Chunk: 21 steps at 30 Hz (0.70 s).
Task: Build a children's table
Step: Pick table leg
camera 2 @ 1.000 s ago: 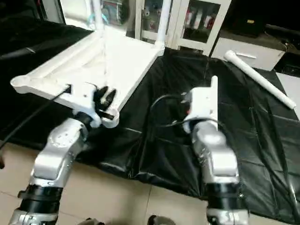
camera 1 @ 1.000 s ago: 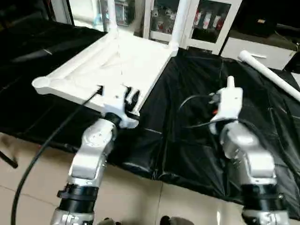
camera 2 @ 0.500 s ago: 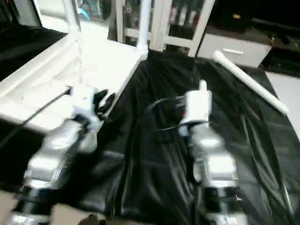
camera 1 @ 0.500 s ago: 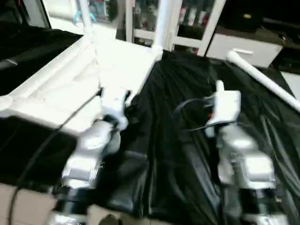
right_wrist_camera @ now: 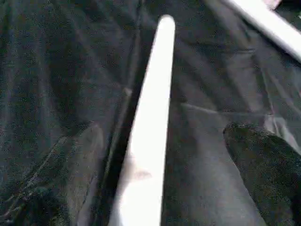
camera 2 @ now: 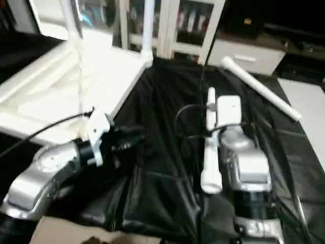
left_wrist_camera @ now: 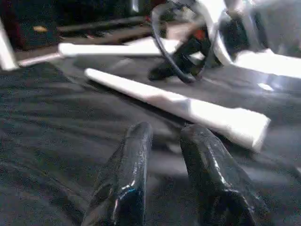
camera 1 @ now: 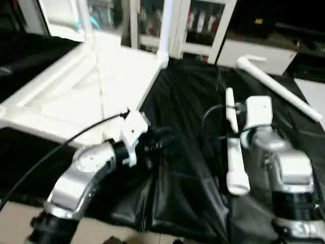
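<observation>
While end effector (right_wrist_camera: 197, 155) gapes, leg (right_wrist_camera: 149, 117) between.

A white leg (left_wrist_camera: 178, 104) lies on black sheeting (left_wrist_camera: 51, 122) — beyond the left gripper (left_wrist_camera: 162, 141), its jaws slightly apart, holding nothing.

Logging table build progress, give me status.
Left gripper empty, slightly parted. Right gripper open beside loose leg. Tabletop upside down, two legs fitted.

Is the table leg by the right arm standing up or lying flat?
Lying flat. The table leg rests lengthwise on the black cloth beside the right gripper, whose fingers are open around it.
</observation>
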{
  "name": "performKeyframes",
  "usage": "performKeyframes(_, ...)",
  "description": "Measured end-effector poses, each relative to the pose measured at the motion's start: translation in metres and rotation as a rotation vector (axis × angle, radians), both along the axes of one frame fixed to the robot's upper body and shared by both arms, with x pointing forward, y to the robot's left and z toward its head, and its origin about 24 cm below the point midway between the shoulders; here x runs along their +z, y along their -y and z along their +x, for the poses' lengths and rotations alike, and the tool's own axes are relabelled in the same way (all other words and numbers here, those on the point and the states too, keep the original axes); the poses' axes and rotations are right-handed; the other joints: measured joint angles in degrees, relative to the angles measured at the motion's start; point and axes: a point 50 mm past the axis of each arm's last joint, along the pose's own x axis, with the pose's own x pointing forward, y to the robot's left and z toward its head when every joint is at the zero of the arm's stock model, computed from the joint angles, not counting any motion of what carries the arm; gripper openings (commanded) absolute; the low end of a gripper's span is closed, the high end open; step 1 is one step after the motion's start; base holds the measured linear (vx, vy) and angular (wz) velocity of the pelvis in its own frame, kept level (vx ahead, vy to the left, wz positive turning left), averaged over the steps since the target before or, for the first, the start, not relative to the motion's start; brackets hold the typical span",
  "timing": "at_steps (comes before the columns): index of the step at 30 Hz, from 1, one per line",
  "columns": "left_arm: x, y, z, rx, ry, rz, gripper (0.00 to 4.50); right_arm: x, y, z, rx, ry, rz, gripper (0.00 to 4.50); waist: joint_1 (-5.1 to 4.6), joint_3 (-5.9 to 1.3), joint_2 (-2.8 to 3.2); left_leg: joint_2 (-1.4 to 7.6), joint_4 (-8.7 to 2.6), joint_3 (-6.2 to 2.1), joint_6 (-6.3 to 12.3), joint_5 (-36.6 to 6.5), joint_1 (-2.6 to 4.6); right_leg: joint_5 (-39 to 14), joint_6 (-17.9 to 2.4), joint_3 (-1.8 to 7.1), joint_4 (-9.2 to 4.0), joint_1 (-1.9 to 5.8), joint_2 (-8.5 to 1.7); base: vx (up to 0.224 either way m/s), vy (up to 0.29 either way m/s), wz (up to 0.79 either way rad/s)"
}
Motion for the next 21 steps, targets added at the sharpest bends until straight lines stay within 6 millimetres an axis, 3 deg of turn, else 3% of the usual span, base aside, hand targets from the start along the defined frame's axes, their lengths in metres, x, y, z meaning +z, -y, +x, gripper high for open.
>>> performKeyframes(5,-0.004,-0.002,-0.006,-0.105,-0.063,0.046,1.40,-0.024,0.004,-0.008,0.034,-0.205,0.159,4.47,-0.10,0.08,-0.08,-0.01,-0.05,0.01,-0.04,0.0,-0.19,0.0,0.0,-0.08,-0.58,-0.07,-0.06,-0.041,0.004,-0.03)
performKeyframes(15,0.000,0.003,-0.012,-0.193,-0.072,0.070,1.40,-0.038,0.003,-0.026,0.108,-0.415,0.317,4.47,0.18,0.08,-0.09,-0.01,-0.06,0.50,0.02,0.2,-0.17,0.7,-0.1,0.38,-0.79,-0.05,-0.07,0.000,0.000,0.00)
performKeyframes(21,0.006,0.006,-0.011,-0.225,-0.061,0.086,1.40,-0.036,0.013,-0.028,0.094,-0.423,0.324,3.89,0.15,-0.07,-0.30,0.14,-0.24,0.68,0.15,0.5,-0.15,1.2,0.1,0.33,-0.76,-0.08,0.01,0.029,-0.003,0.00)
